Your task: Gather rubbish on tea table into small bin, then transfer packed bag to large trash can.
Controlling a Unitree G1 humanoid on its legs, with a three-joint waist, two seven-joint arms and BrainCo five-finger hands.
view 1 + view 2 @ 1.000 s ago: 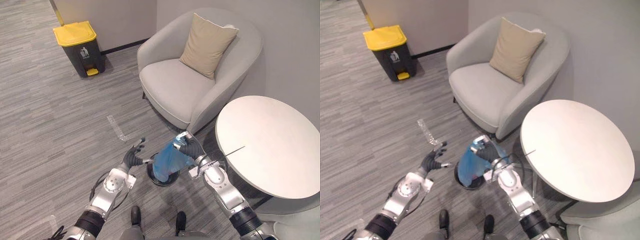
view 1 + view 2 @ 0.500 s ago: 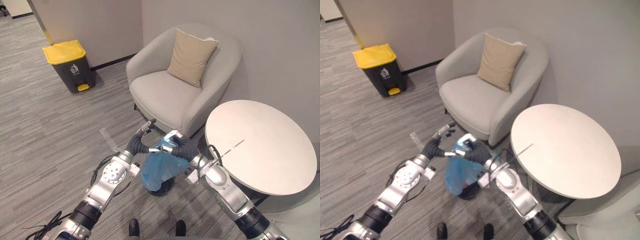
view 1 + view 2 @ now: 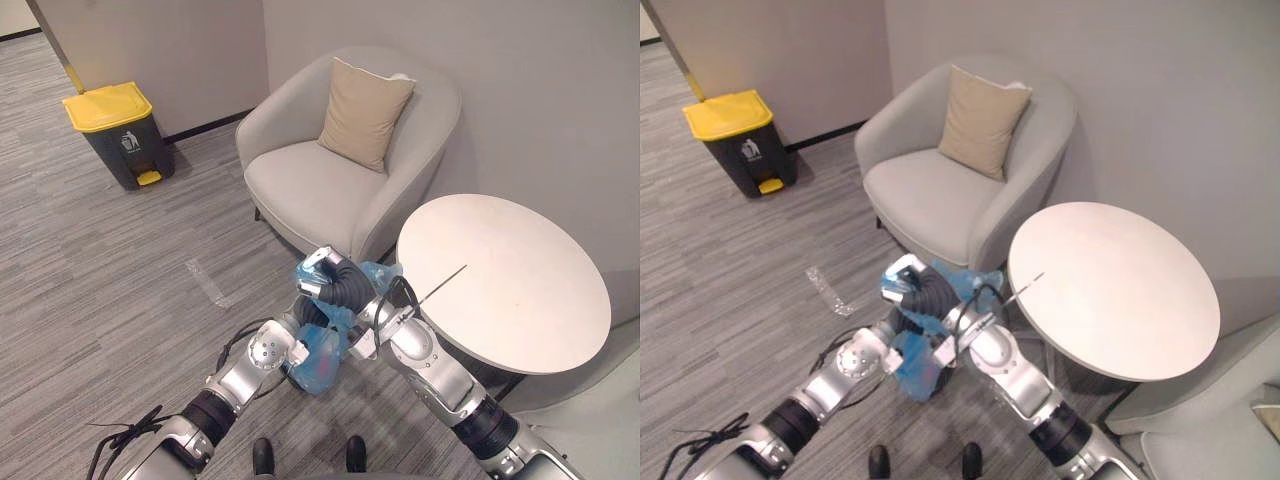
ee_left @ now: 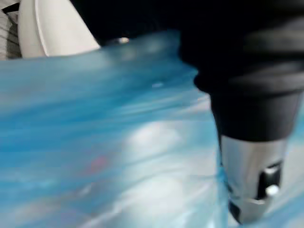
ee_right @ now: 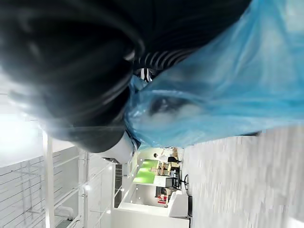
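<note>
A blue rubbish bag (image 3: 322, 360) hangs in the air in front of me, bunched at its top. My right hand (image 3: 337, 286) is shut on that bunched top, and the blue plastic (image 5: 213, 85) shows close up in the right wrist view. My left hand (image 3: 288, 335) lies against the bag below my right hand, half hidden by it, with the plastic (image 4: 118, 142) pressed close in the left wrist view. The large trash can (image 3: 110, 130), dark with a yellow lid, stands by the wall at the far left. The round white tea table (image 3: 500, 280) is to my right.
A grey armchair (image 3: 320, 185) with a beige cushion (image 3: 365, 110) stands just past the bag, beside the table. A strip of clear tape (image 3: 205, 285) lies on the grey carpet between me and the trash can.
The camera has shifted. My right hand has lifted the blue bag higher, off the small bin. My left hand has come in from the left and now rests against the bag.
</note>
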